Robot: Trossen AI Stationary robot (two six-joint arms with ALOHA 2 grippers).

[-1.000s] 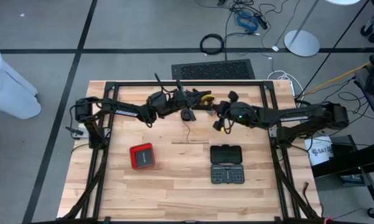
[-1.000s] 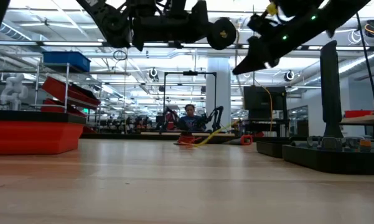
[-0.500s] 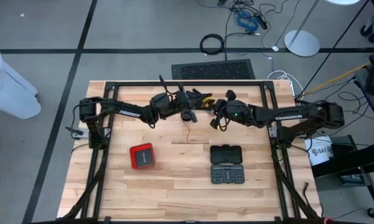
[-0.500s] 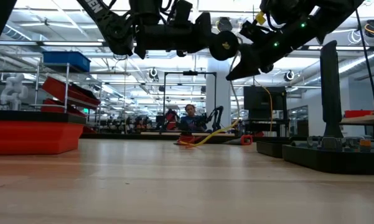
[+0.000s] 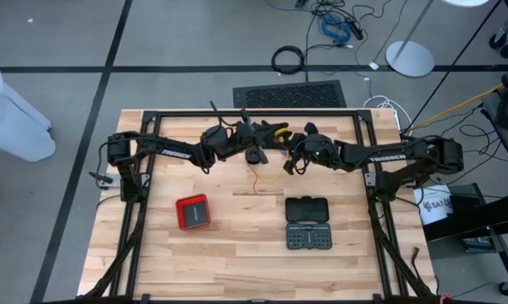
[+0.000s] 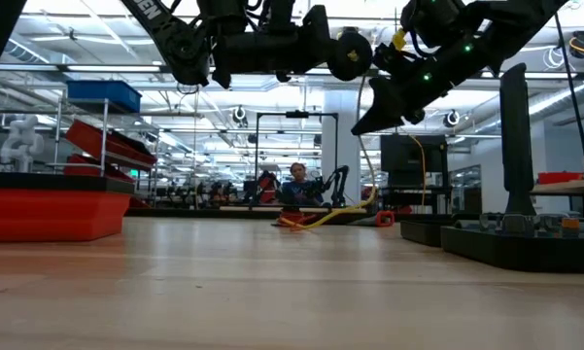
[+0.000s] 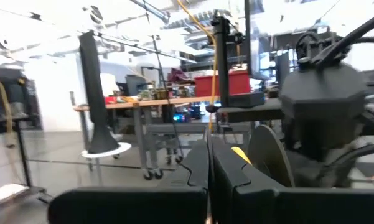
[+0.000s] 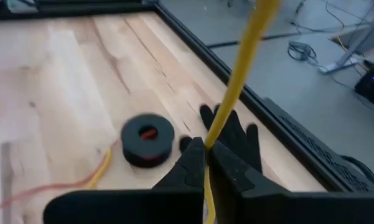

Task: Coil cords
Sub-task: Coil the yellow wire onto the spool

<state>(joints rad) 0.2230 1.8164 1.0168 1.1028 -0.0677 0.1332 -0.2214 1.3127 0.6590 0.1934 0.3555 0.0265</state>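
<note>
A yellow cord [image 8: 236,81] runs up from my right gripper [image 8: 205,155], which is shut on it above the table's far middle [image 5: 289,162]. My left gripper [image 7: 210,168] is shut, level and held high just to the left [image 5: 266,135], with a yellow bit of cord [image 5: 277,131] at its tips. In the low view the cord [image 6: 367,146] hangs down between the two grippers. A small round black bundle with a red centre [image 8: 148,134] lies flat on the wood [image 5: 254,156], with a thin orange tail [image 5: 257,179] trailing toward the near edge. My left gripper has its fingers pressed together, and a thin orange-yellow strand [image 7: 210,214] shows between them at their base. The fingers hide which part of the cord they are on. My right gripper pinches the yellow cord [image 8: 210,140] between its two fingertips, slanting down from the table's right. The cord runs on past the fingers, lifted clear of the table.
A black glove [image 8: 233,134] lies by the far frame rail [image 5: 313,129]. A red box [image 5: 193,211] and a black bit case [image 5: 308,222] sit on the near half of the table. A black metal frame [image 5: 254,112] borders the tabletop.
My right gripper has moved toward the table's left, closer to my left gripper, still shut on the yellow cord. A slack stretch of the cord now hangs down between the two grippers in the low view.
</note>
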